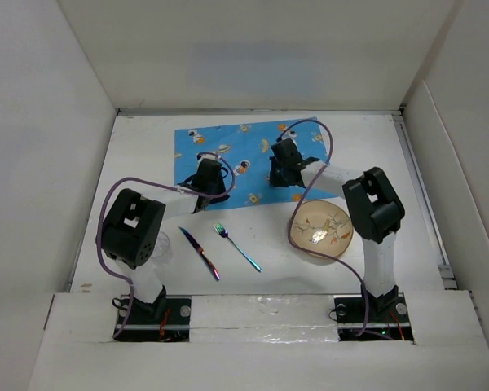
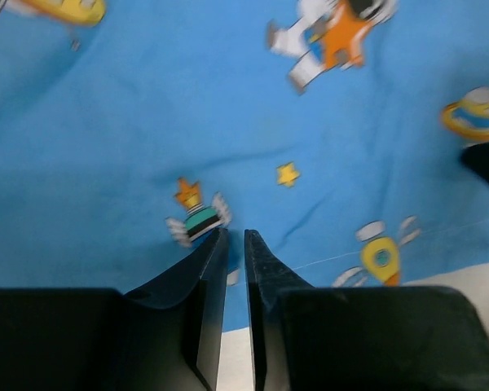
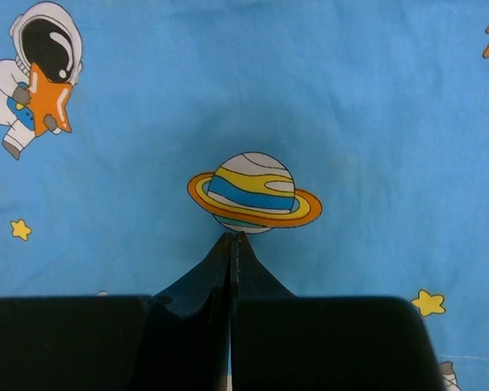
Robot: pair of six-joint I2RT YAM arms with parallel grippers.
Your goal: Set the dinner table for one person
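Observation:
The blue placemat (image 1: 244, 155) with astronauts and planets lies skewed at the back of the white dinner table (image 1: 147, 147). My left gripper (image 1: 204, 195) sits at the mat's near left edge. In the left wrist view its jaws (image 2: 235, 234) are drawn to a narrow gap at the cloth (image 2: 228, 98), and creases run toward the tips. My right gripper (image 1: 285, 175) is over the mat's right part. In the right wrist view it (image 3: 231, 236) is fully shut, tips down on the mat (image 3: 350, 98) just below a ringed planet print.
A tan patterned plate (image 1: 322, 230) lies near the right arm. A fork (image 1: 236, 246) and a knife (image 1: 200, 253) with iridescent handles lie in front of the mat. A clear glass (image 1: 165, 244) stands by the left arm. White wall panels border the table.

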